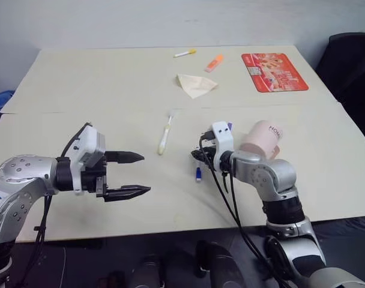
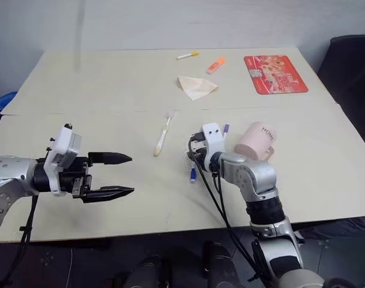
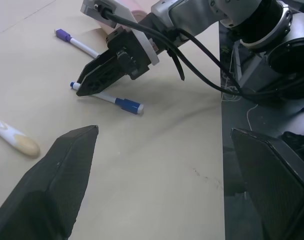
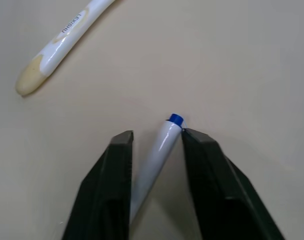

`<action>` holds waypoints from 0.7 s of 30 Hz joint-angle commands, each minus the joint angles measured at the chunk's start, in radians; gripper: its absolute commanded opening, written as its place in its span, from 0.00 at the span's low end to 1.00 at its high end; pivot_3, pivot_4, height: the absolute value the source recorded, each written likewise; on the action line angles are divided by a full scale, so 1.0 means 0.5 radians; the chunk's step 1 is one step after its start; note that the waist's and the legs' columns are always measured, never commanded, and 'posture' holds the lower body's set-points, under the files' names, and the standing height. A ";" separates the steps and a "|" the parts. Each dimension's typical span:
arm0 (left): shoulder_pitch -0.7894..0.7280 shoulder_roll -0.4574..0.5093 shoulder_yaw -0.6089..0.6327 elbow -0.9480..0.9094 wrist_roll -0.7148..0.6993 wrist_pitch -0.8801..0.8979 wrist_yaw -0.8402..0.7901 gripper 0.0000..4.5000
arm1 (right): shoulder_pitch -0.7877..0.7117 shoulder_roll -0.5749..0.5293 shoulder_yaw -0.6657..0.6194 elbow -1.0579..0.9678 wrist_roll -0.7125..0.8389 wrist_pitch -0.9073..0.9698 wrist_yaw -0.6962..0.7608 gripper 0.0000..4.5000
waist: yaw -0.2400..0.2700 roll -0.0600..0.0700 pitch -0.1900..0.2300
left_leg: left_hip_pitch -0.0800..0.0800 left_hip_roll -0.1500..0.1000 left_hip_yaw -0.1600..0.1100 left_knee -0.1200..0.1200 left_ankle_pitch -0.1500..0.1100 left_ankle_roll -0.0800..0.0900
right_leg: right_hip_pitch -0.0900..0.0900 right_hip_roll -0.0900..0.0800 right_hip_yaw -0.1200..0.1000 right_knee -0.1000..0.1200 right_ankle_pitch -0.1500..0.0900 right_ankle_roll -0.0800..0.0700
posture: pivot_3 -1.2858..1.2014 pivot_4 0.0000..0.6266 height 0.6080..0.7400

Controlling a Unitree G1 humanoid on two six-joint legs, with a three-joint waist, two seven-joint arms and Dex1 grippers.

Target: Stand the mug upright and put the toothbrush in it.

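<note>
Right gripper [image 4: 156, 137] is low on the table [image 1: 80, 96], jaws narrow around a white marker with blue ends [image 3: 108, 98]; one finger touches it, a slight gap shows on the other side, so a firm grip can't be confirmed. Left gripper [image 1: 132, 174] hovers over the table's near left part, jaws wide, nothing between them. Toothbrush [image 1: 165, 137] lies flat mid-table, apart from both grippers, yellow end toward the robot. Mug [image 2: 255, 141] lies on its side just behind the right arm, mouth facing away. Purple-capped marker [image 3: 76, 42] lies near the mug. At the far side: folded paper [image 1: 196, 84], yellow-capped pen [image 1: 185, 53], orange highlighter [image 1: 214, 62], red packet [image 1: 274, 71].
</note>
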 commanded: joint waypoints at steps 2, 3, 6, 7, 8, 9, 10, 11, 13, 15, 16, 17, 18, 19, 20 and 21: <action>-0.054 0.000 0.008 -0.003 0.014 -0.054 -0.009 1.00 | 0.047 0.007 0.098 0.026 -0.071 0.030 0.072 0.02 | 0.002 0.000 0.000 | 0.000 0.000 0.000 0.000 0.000 0.000 | 0.000 0.000 0.000 0.000 0.000 0.000 | 0.52 0.24 1.00; -0.059 0.000 0.003 0.006 0.019 -0.061 -0.014 1.00 | 0.056 0.005 0.100 0.013 -0.081 0.037 0.082 0.02 | 0.002 -0.001 -0.001 | 0.000 0.000 0.000 0.000 0.000 0.000 | 0.000 0.000 0.000 0.000 0.000 0.000 | 0.52 0.24 1.00; -0.076 0.000 -0.016 0.026 0.036 -0.078 -0.024 1.00 | 0.070 0.012 0.074 -0.007 -0.101 0.056 0.100 0.02 | 0.004 -0.001 -0.001 | 0.000 0.000 0.000 0.000 0.000 0.000 | 0.000 0.000 0.000 0.000 0.000 0.000 | 0.52 0.24 1.00; -0.088 -0.003 -0.032 0.031 0.045 -0.088 -0.028 1.00 | 0.072 0.008 0.048 -0.022 -0.105 0.059 0.095 0.02 | 0.005 -0.001 -0.001 | 0.000 0.000 -0.001 0.000 0.000 0.000 | 0.000 0.000 0.000 0.000 0.000 0.000 | 0.52 0.24 1.00; -0.102 -0.007 -0.047 0.037 0.050 -0.093 -0.030 1.00 | 0.072 0.000 0.016 -0.047 -0.102 0.074 0.092 0.02 | 0.006 -0.001 -0.001 | 0.000 0.000 -0.001 0.000 0.000 0.000 | 0.000 0.000 0.000 0.000 0.000 0.000 | 0.52 0.24 1.00; -0.118 -0.013 -0.062 0.041 0.050 -0.097 -0.033 1.00 | 0.065 -0.016 -0.029 -0.092 -0.089 0.106 0.090 0.02 | 0.007 -0.001 -0.001 | 0.000 0.000 -0.001 0.000 0.000 0.000 | 0.000 -0.001 0.000 0.000 0.000 0.000 | 0.52 0.24 1.00; -0.128 -0.015 -0.070 0.046 0.050 -0.101 -0.038 1.00 | 0.060 -0.023 -0.060 -0.126 -0.082 0.133 0.087 0.02 | 0.008 -0.001 -0.001 | -0.001 0.000 -0.001 0.000 0.000 0.000 | 0.000 -0.001 0.000 0.000 0.000 0.000 | 0.52 0.24 1.00; -0.158 -0.029 -0.084 0.052 0.036 -0.093 -0.035 1.00 | 0.023 -0.036 -0.188 -0.228 -0.029 0.235 0.069 0.02 | 0.012 -0.001 -0.001 | -0.001 -0.001 -0.001 0.000 0.000 0.000 | 0.000 -0.001 0.000 0.000 0.000 0.000 | 0.52 0.24 1.00; -0.230 -0.068 -0.125 0.079 0.014 -0.083 -0.036 1.00 | -0.141 -0.078 -0.535 -0.468 0.099 0.522 0.032 0.02 | 0.023 0.002 0.001 | -0.004 -0.002 -0.003 0.001 0.000 0.001 | -0.001 -0.003 -0.002 0.000 0.000 0.000 | 0.52 0.24 1.00; -0.296 -0.114 -0.189 0.106 0.039 -0.099 -0.044 1.00 | -0.391 -0.082 -0.992 -0.596 0.219 0.747 -0.028 0.02 | 0.027 0.006 0.003 | -0.009 -0.005 -0.004 0.003 0.002 0.003 | -0.003 -0.006 -0.004 0.000 0.001 0.002 | 0.52 0.24 1.00; -0.326 -0.138 -0.220 0.118 0.057 -0.113 -0.048 1.00 | -0.521 -0.107 -1.222 -0.604 0.201 0.890 -0.053 0.02 | 0.027 0.006 0.004 | -0.009 -0.006 -0.004 0.003 0.002 0.004 | -0.003 -0.007 -0.004 -0.001 0.002 0.003 | 0.52 0.24 1.00; -0.354 -0.159 -0.246 0.129 0.069 -0.123 -0.050 1.00 | -0.588 -0.195 -1.361 -0.599 0.169 0.955 -0.074 0.02 | 0.030 0.007 0.004 | -0.009 -0.006 -0.004 0.003 0.002 0.004 | -0.003 -0.007 -0.004 0.000 0.002 0.003 | 0.52 0.24 1.00; -0.387 -0.184 -0.271 0.141 0.077 -0.132 -0.053 1.00 | -0.631 -0.325 -1.479 -0.581 0.118 1.004 -0.086 0.02 | 0.057 0.007 0.004 | -0.009 -0.005 -0.004 0.002 0.002 0.004 | -0.003 -0.007 -0.004 0.000 0.002 0.003 | 0.52 0.24 1.00; -0.421 -0.209 -0.295 0.153 0.086 -0.138 -0.053 1.00 | -0.653 -0.453 -1.580 -0.552 0.078 1.046 -0.098 0.02 | 0.064 0.004 0.002 | -0.008 -0.005 -0.007 0.000 0.002 0.003 | -0.002 -0.006 -0.007 -0.003 0.001 0.002 | 0.52 0.24 1.00; -0.452 -0.232 -0.316 0.169 0.096 -0.148 -0.056 1.00 | -0.647 -0.578 -1.667 -0.518 0.050 1.062 -0.097 0.02 | 0.074 0.002 0.001 | -0.008 -0.004 -0.008 -0.002 0.001 0.003 | 0.000 -0.004 -0.008 -0.006 0.001 0.001 | 0.52 0.24 1.00; -0.474 -0.247 -0.331 0.184 0.106 -0.157 -0.061 1.00 | -0.631 -0.662 -1.733 -0.488 0.037 1.076 -0.093 0.02 | 0.082 0.000 0.000 | -0.008 -0.004 -0.007 -0.003 0.001 0.002 | 0.006 -0.002 -0.011 -0.013 0.000 0.001 | 0.52 0.24 1.00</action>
